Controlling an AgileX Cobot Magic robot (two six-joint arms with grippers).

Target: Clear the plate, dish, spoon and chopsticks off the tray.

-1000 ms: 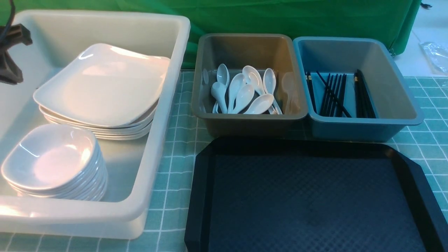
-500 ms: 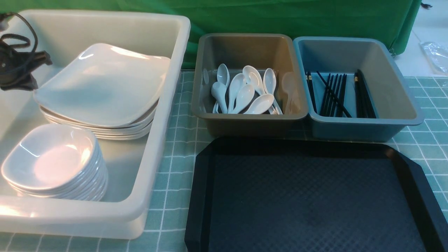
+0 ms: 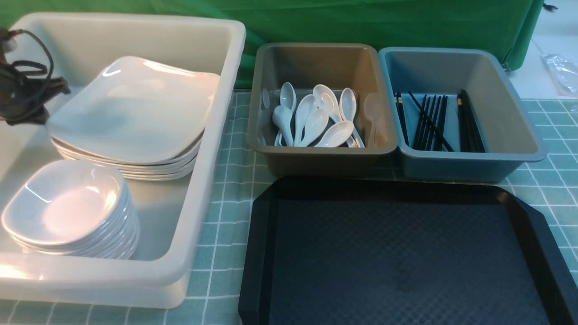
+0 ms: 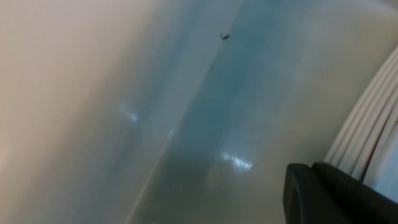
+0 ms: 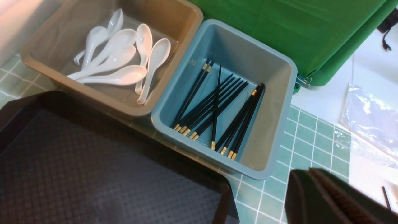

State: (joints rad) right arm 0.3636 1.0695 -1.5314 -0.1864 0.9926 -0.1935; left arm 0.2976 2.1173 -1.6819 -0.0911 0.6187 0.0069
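The black tray [image 3: 406,253] lies at the front right, and its floor is bare, as the right wrist view also shows [image 5: 93,168]. White plates [image 3: 131,113] are stacked in the white tub [image 3: 216,135], with a stack of small dishes [image 3: 67,207] in front of them. Spoons [image 3: 316,122] lie in the grey tub, chopsticks [image 3: 429,122] in the blue tub. My left gripper [image 3: 56,85] is shut and empty inside the white tub, close beside the plates' edges [image 4: 367,124]. My right gripper [image 5: 311,174] is shut and empty over the tablecloth beside the blue tub.
The grey tub [image 3: 320,155] and blue tub [image 3: 469,164] stand side by side just behind the tray. A green cloth [image 3: 361,22] hangs behind them. A teal checked tablecloth [image 3: 226,203] covers the table. A clear plastic bag [image 5: 370,118] lies at the far right.
My left gripper has moved to the right inside the white tub, toward the plate stack. My right gripper has also moved a little. Nothing else has moved.
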